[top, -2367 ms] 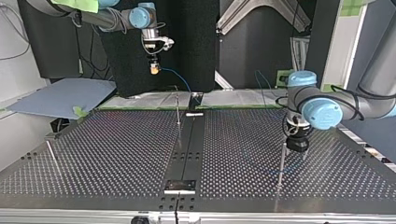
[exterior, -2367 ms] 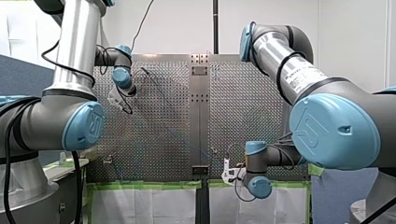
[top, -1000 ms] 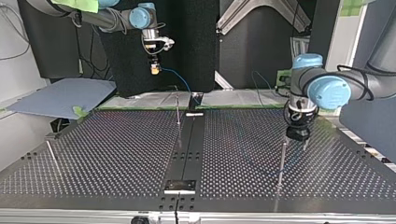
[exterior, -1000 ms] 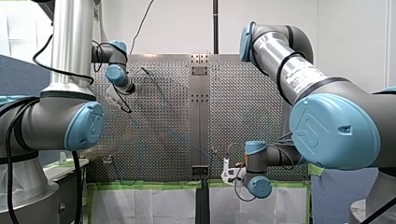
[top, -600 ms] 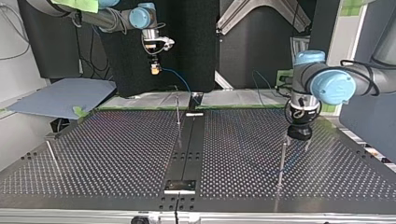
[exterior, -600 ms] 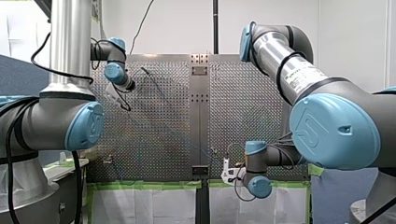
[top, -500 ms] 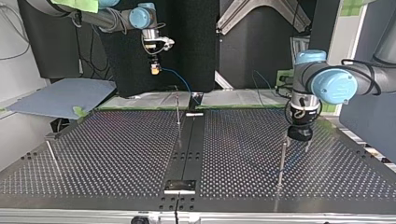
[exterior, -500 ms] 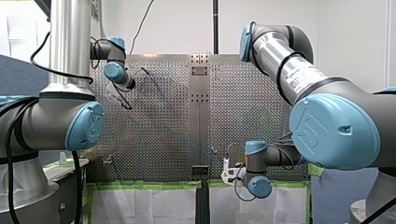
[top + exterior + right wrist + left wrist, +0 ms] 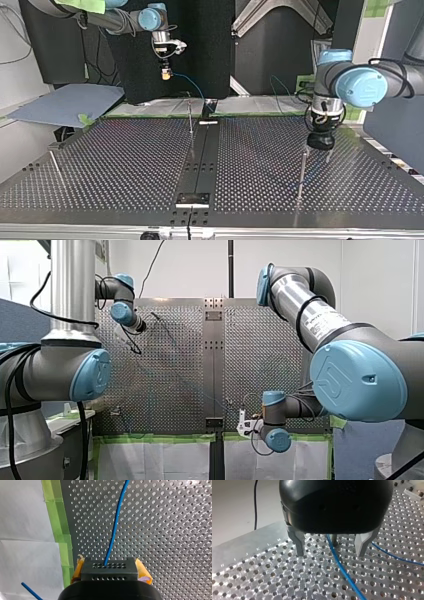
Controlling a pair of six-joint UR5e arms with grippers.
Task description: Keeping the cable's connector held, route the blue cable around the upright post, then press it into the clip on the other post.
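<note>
The blue cable (image 9: 115, 525) leaves a black connector block (image 9: 109, 568), and my right gripper (image 9: 110, 573) is shut on that block with its yellow pads (image 9: 142, 572). In the top view it hangs beyond the table's far edge at upper left (image 9: 165, 75), the cable (image 9: 190, 82) trailing from it. My left gripper (image 9: 329, 553) stands open just above the perforated plate; the cable (image 9: 339, 565) runs between its metal fingers (image 9: 299, 545) without being gripped. A thin post (image 9: 334, 540) stands just behind them. In the top view this gripper (image 9: 320, 148) hovers by the right-hand post (image 9: 301, 170).
A second thin post (image 9: 190, 117) rises near the table's middle at the far side, and a third post (image 9: 55, 167) leans at the top view's left. The perforated table (image 9: 125, 165) has a black centre strip (image 9: 200, 165). Green tape (image 9: 58, 525) lines its edge.
In the top view my left arm's blue joint has risen and drifted right, while its gripper stays by the right-hand post. My right gripper has not moved.
</note>
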